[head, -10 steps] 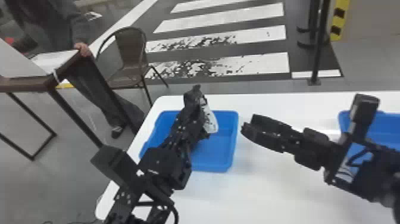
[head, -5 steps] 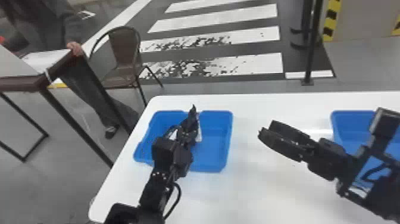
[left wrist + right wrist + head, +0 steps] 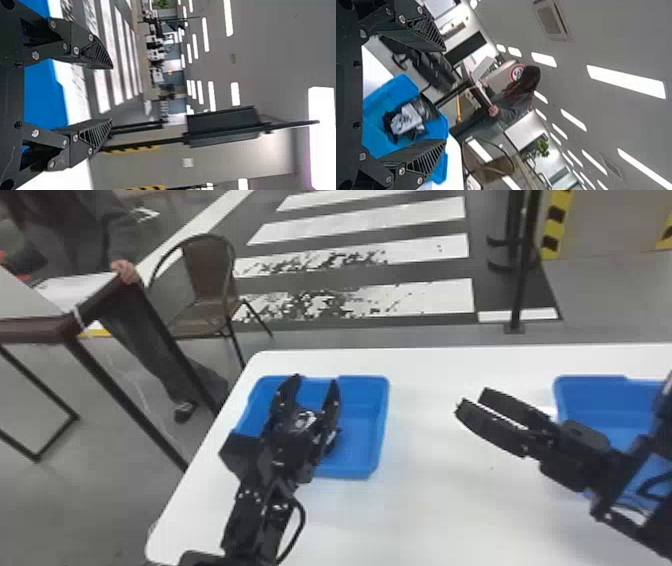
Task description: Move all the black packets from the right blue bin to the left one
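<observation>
In front of me spread a white table [image 3: 435, 520] with a rounded corner, and off to my left I saw a dark-edged table [image 3: 35, 330] on thin black legs, a brown chair [image 3: 207, 265] near it. Beyond, white crossing stripes [image 3: 370, 212], patchy in places, ran over the dark floor, near a black post [image 3: 525, 265] and yellow-and-black markings [image 3: 556, 225]. My right wrist view caught a grey ceiling [image 3: 593, 27] with bright strip lights [image 3: 629, 81], a square ceiling unit [image 3: 551, 19] and a green plant [image 3: 542, 147].
</observation>
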You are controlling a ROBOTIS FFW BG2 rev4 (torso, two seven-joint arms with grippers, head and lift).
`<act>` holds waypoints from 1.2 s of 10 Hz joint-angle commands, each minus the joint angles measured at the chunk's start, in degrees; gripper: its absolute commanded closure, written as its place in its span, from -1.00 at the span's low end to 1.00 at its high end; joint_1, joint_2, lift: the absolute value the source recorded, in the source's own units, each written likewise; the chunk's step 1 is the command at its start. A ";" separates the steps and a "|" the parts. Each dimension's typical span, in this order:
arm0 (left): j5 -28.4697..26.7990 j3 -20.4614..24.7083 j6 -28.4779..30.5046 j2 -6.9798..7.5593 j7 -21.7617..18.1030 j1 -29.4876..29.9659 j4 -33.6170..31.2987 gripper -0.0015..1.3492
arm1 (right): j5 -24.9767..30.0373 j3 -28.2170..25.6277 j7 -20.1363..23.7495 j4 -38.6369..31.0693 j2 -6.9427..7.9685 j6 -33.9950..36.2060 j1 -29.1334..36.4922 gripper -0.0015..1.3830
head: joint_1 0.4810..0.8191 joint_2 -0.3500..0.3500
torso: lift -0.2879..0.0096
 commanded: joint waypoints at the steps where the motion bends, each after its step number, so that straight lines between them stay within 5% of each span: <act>1: 9.08 -1.94 -1.29 0.28 -0.63 6.72 -10.34 -0.62 | 4.04 -5.79 -2.58 -5.79 0.34 2.05 3.85 -0.66 | 0.27 0.82 | -0.01; 4: 18.91 -4.46 9.11 0.72 -2.48 19.23 -29.74 -0.42 | 13.07 -15.04 -8.38 -9.73 0.61 13.16 4.42 -0.66 | 0.27 0.45 | -0.01; 6: 22.22 -2.86 13.61 0.55 -4.76 20.50 -31.71 -0.39 | 17.18 -21.10 -18.40 -14.65 1.84 22.16 5.68 -0.65 | 0.27 0.19 | -0.01; 8: 22.11 -0.92 13.05 -0.59 -4.76 21.48 -31.71 -0.39 | 19.70 -26.35 -23.93 -12.82 2.45 27.36 1.75 -0.65 | 0.27 -0.10 | -0.01; 12: 21.54 -1.26 12.35 -0.42 -4.85 21.63 -31.71 -0.39 | 24.04 -29.67 -29.65 -5.79 1.13 44.23 -10.77 -0.65 | 0.27 -0.42 | -0.01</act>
